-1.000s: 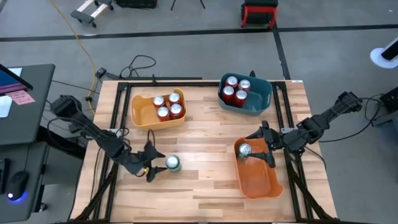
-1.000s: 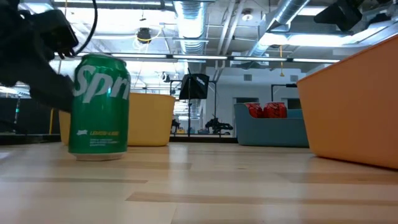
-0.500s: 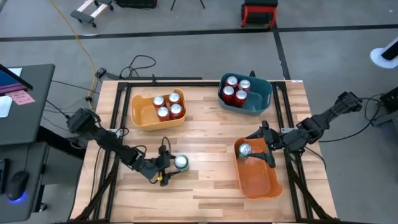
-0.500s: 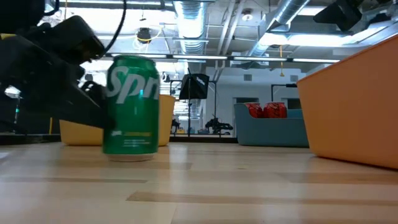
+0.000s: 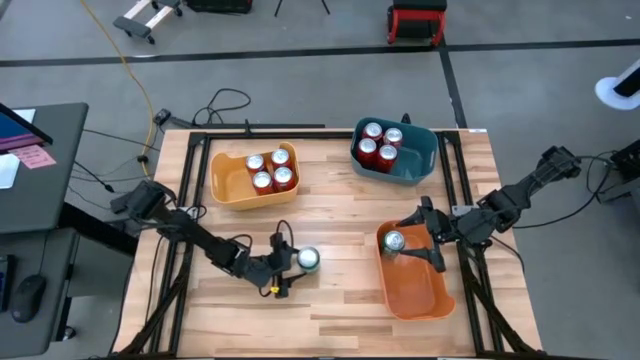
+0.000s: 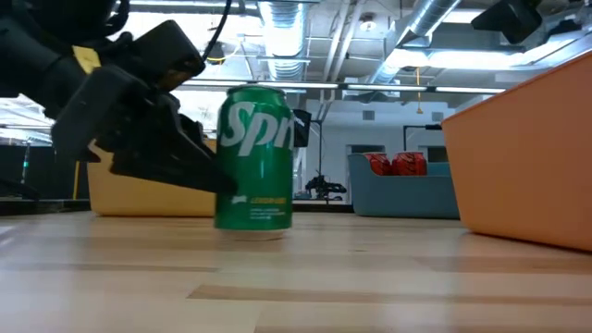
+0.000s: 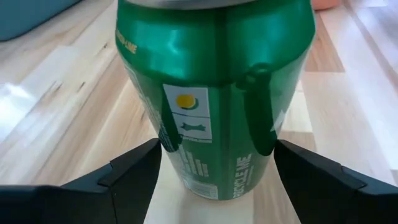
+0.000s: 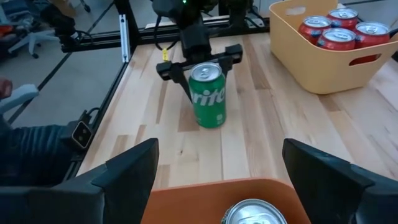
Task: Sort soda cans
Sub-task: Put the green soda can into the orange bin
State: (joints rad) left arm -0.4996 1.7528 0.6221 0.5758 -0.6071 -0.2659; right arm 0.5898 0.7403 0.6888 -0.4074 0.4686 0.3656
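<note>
Left gripper (image 5: 292,268) straddled the upright green metal soda can (image 5: 307,260) on the wooden counter (image 5: 330,200), fingers apart; right gripper (image 5: 412,240) hung spread above the orange plastic bin (image 5: 425,295).

Left wrist view chops off the green can's (image 7: 214,93) top. Low view cuts off most of the orange bin (image 6: 523,157), so nothing inside it shows.

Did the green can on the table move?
Yes. The green can went rightward across the table with the left gripper, away from the yellow bin side and toward the orange bin, in the high view.
</note>
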